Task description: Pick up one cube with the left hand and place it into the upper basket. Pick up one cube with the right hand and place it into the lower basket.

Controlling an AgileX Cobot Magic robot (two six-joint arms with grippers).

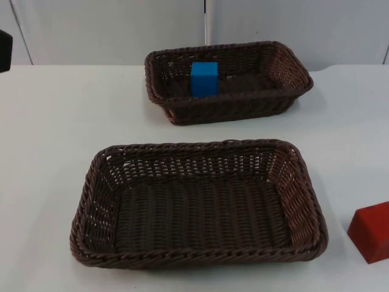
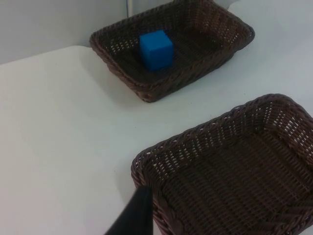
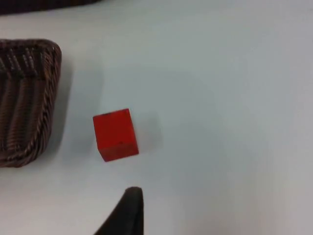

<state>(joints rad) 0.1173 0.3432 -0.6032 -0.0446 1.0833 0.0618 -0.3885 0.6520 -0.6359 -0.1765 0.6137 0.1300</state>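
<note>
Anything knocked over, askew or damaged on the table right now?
Nothing stands out. The blue cube sits in the upper basket, the lower basket lies flat, and the red cube rests on the table beside it.

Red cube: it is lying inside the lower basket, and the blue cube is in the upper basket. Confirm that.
Not quite. The red cube is not inside the lower basket; it sits on the white table beside that basket, apart from its rim, as the top view and the right wrist view show. The blue cube is indeed in the upper basket.
</note>
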